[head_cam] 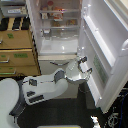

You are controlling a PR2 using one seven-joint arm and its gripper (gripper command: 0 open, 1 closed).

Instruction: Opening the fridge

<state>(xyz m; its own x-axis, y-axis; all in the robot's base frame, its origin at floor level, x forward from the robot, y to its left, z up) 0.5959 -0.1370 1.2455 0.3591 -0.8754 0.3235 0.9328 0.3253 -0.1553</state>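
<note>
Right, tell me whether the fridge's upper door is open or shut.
Open. The fridge door is swung wide toward the exterior view's right, exposing the white shelves. The gripper reaches beside the door's inner edge.

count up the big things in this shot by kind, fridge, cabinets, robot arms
fridge: 1, upper door swung open toward the exterior view's right, white shelves showing
tan wooden drawer cabinet: 1
robot arm: 1, its gripper beside the inner edge of the open door
total: 3

Fridge glossy white plastic interior; cabinet matt tan wood.
</note>
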